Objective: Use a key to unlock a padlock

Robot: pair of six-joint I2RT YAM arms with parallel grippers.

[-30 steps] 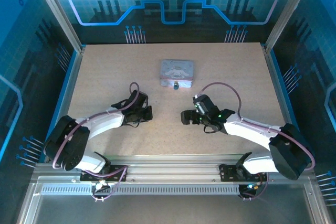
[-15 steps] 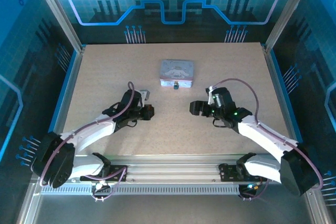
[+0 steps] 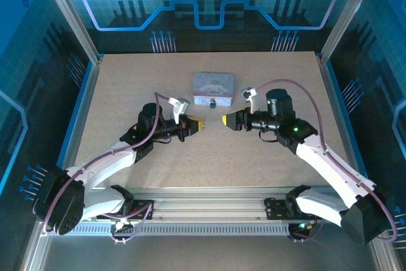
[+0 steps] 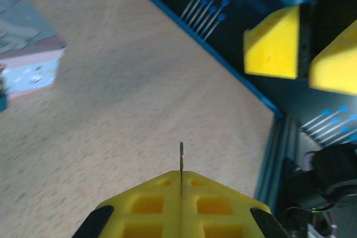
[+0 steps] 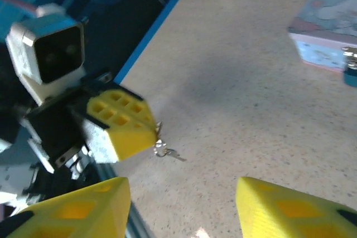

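My left gripper (image 3: pixel 197 123) is shut on the key (image 4: pixel 181 159), a thin dark blade that sticks up edge-on from between the closed yellow fingers (image 4: pixel 150 199). Seen from the right wrist, the key (image 5: pixel 167 151) hangs with a small ring at the tip of the left gripper (image 5: pixel 146 137). My right gripper (image 3: pixel 226 120) faces it across a short gap, open and holding nothing (image 5: pixel 181 204). The small dark padlock (image 3: pixel 213 102) sits against the front of the grey tin (image 3: pixel 214 85), beyond both grippers. In the right wrist view the padlock (image 5: pixel 351 74) is at the frame edge.
The patterned tin (image 5: pixel 329 32) lies at the middle back of the table (image 3: pixel 127 87). Blue-edged frame rails and posts (image 3: pixel 82 93) run along both sides. The tabletop between the grippers and the near rail is bare board.
Both arms have lifted and turned inward. The grippers now point at each other in front of the tin, closer together than before.
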